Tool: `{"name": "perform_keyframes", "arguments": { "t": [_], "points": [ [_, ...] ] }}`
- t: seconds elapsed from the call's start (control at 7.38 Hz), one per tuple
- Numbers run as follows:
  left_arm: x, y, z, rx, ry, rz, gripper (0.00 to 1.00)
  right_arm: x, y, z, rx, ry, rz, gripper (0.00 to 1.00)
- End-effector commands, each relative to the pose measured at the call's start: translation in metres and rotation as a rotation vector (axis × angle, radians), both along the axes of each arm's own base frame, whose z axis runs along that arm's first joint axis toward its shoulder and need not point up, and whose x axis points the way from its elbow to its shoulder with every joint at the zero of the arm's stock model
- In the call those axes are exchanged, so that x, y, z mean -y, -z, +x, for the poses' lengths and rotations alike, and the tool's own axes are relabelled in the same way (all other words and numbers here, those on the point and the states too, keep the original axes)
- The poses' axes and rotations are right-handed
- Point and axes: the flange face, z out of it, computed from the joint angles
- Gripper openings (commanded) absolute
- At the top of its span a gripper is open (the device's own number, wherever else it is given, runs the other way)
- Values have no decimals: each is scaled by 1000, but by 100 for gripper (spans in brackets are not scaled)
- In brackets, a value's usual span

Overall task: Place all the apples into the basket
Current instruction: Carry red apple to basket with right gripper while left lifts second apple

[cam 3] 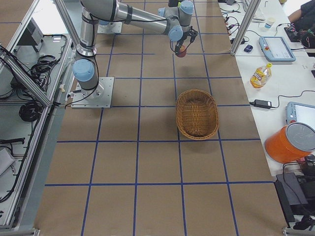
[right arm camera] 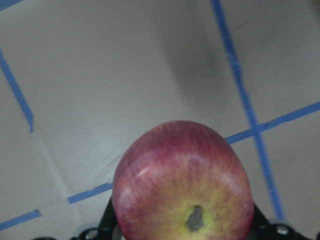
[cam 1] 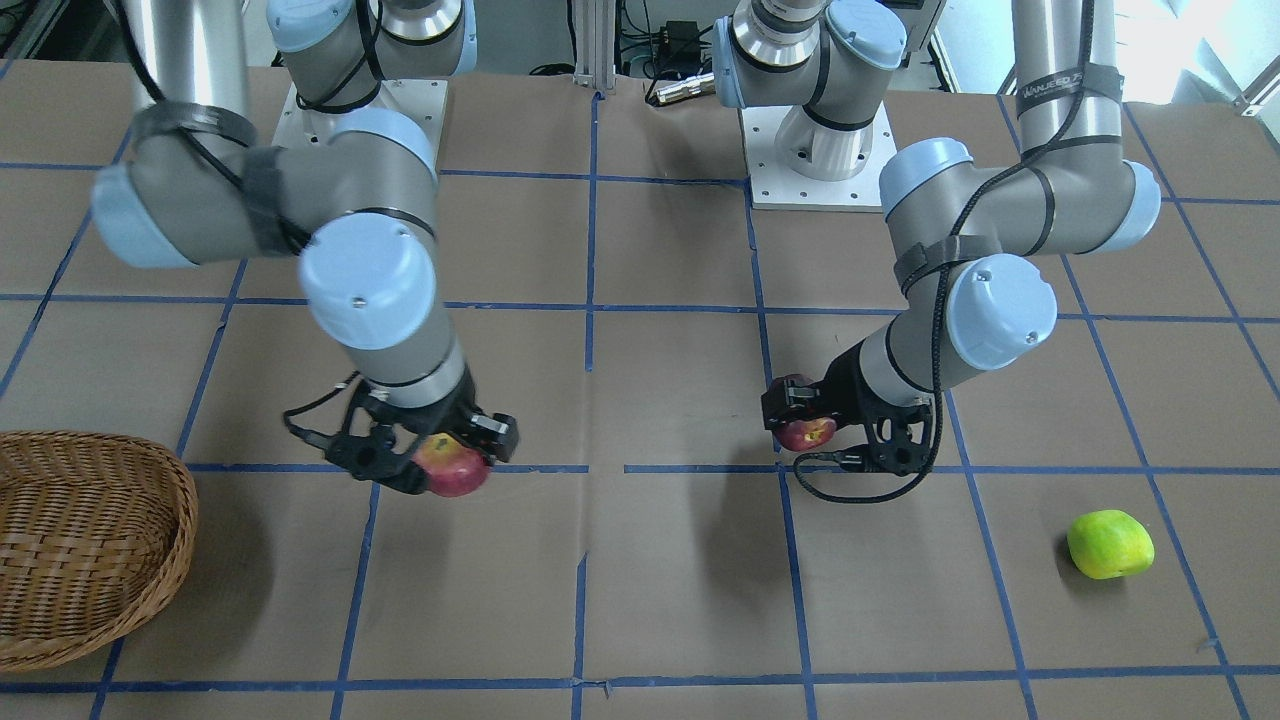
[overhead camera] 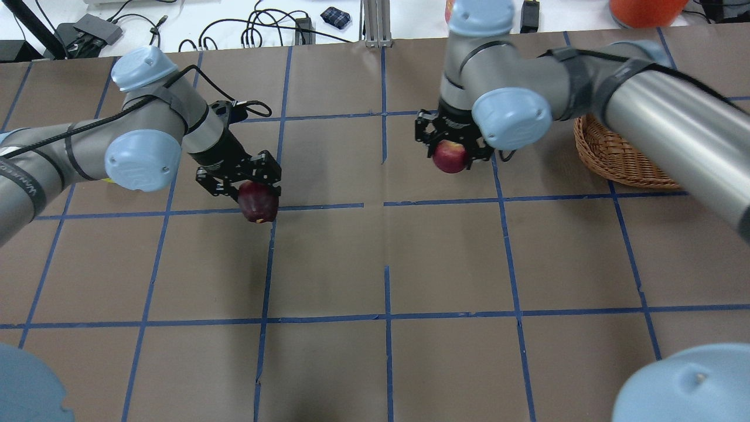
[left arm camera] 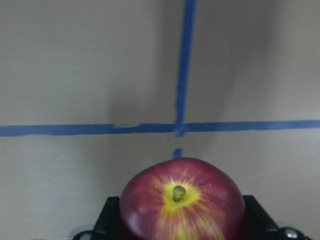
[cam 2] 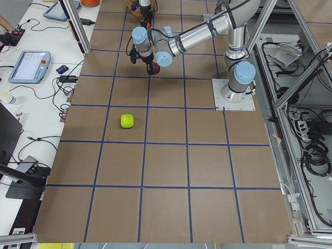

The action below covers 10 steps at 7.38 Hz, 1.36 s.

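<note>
Wicker and oval, the one basket (cam 3: 197, 114) lies lengthwise along the table (cam 3: 147, 162), on the robot's right. Three apples: the left gripper (overhead camera: 255, 190) is clenched on the maroon apple (overhead camera: 259, 206), stem toward its wrist camera. The right gripper (overhead camera: 451, 145) clasps the red apple (overhead camera: 451, 159) likewise. The green apple (cam 1: 1110, 545) sits on the table, far left.
</note>
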Motion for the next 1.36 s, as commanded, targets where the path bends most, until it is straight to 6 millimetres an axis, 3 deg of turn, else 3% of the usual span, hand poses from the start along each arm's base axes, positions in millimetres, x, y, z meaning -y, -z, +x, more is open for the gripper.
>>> {"name": "perform_keyframes", "arguments": {
  "t": [0.0, 0.14, 0.27, 0.54, 0.68, 0.81, 0.95, 1.08, 1.22],
  "points": [
    [-13, 2, -127, -81, -63, -65, 0, 9, -34, -165, -76, -118, 50, 0],
    [-11, 12, -158, -88, -86, -98, 0, 10, -32, -241, -89, -170, 57, 0],
    [-10, 28, -168, -58, -71, -103, 0, 13, -29, -292, -107, -214, 34, 0],
    [-9, 49, -185, -15, -43, -160, 0, 30, 8, -365, -212, -262, 3, 0],
    [-7, 54, -185, -17, -37, -171, 80, 34, 32, -400, -226, -278, -11, 0],
    [-3, 49, -187, -32, -46, -224, 100, 41, 54, -423, -251, -313, -34, 0],
    [-8, 54, -188, -29, -40, -217, 100, 45, 68, -436, -270, -323, -51, 0],
    [-1, 33, -183, -32, -52, -247, 100, 46, 74, -437, -264, -316, -49, 0],
    [9, 12, -160, -21, -81, -231, 100, 47, 84, -437, -255, -327, -38, 22]
  ]
}}
